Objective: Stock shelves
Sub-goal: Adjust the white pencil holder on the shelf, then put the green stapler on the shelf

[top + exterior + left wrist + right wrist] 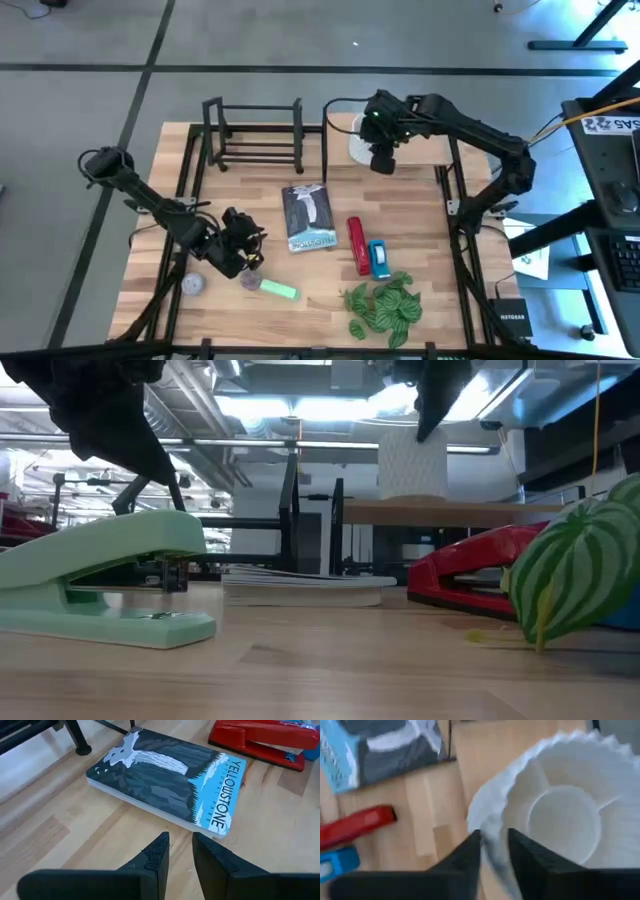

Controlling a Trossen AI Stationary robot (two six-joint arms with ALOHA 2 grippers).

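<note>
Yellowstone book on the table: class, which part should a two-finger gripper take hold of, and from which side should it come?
The book lies flat, cover up, too wide to span across its face. Probably best to pinch a thin edge: the long edge nearest the left gripper, which has bare table in front of it. Come in low and level from that side. The red stapler crowds the opposite long side.

Cup (360, 148) on shelf board (425, 150); rack (254, 133) to its left.
</note>
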